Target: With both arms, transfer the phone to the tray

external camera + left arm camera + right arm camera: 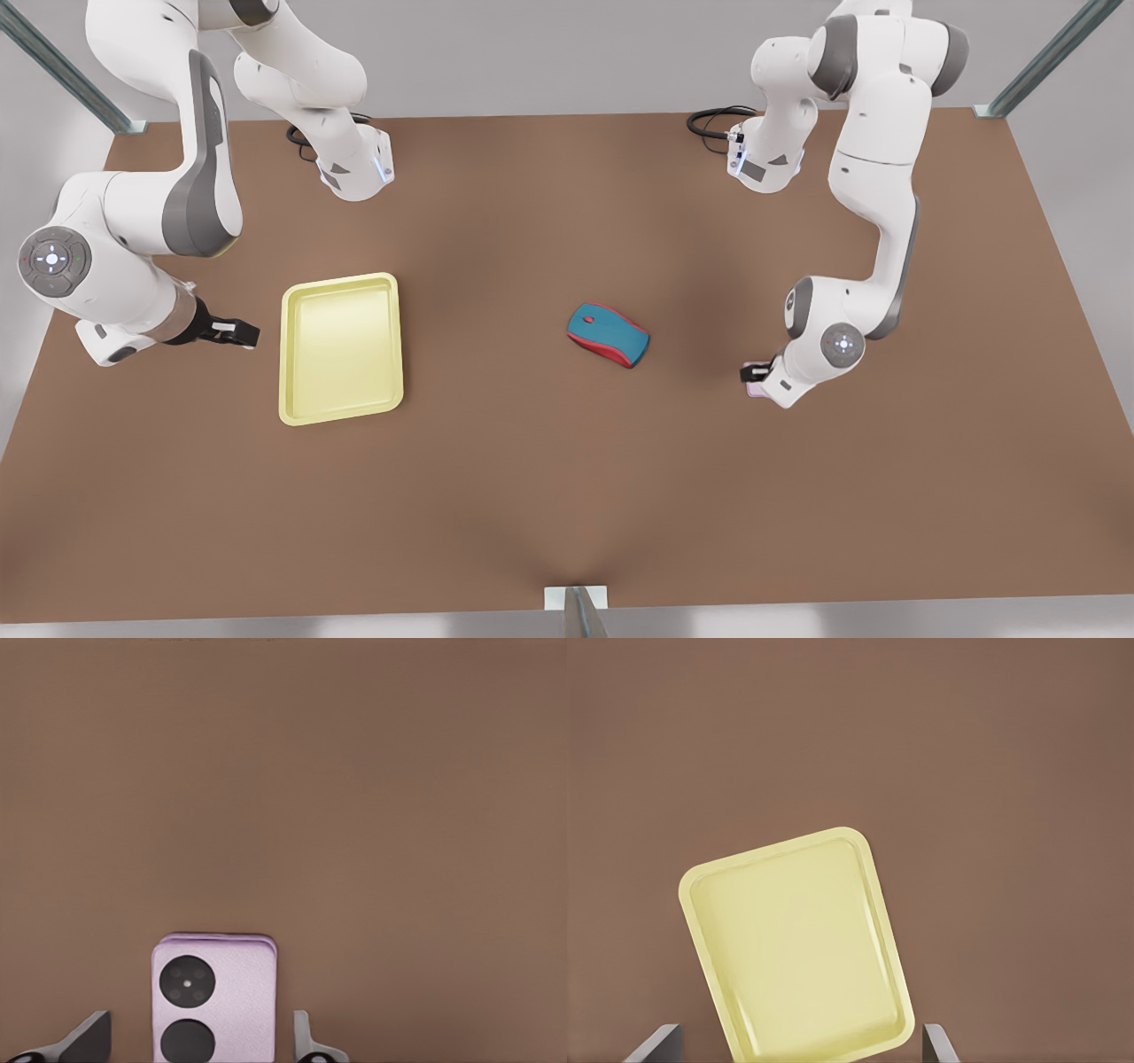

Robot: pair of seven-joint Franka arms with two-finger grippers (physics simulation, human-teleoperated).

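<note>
The pale pink phone [215,997], with two black camera circles, lies flat on the brown table; in the front view only its edge [756,389] shows under the arm at the front view's right. My left gripper [197,1047] hangs over it, open, one finger on each side and apart from the phone. That gripper [754,373] sits low at the table. The pale yellow tray [341,350] lies empty toward the front view's left. My right gripper [237,333] waits open just to the left of it, looking down on the tray [797,948].
A teal-and-red computer mouse [608,334] lies on the table between the tray and the phone. Both arm bases [354,168] stand at the far edge with black cables. A metal post [576,607] rises at the near edge.
</note>
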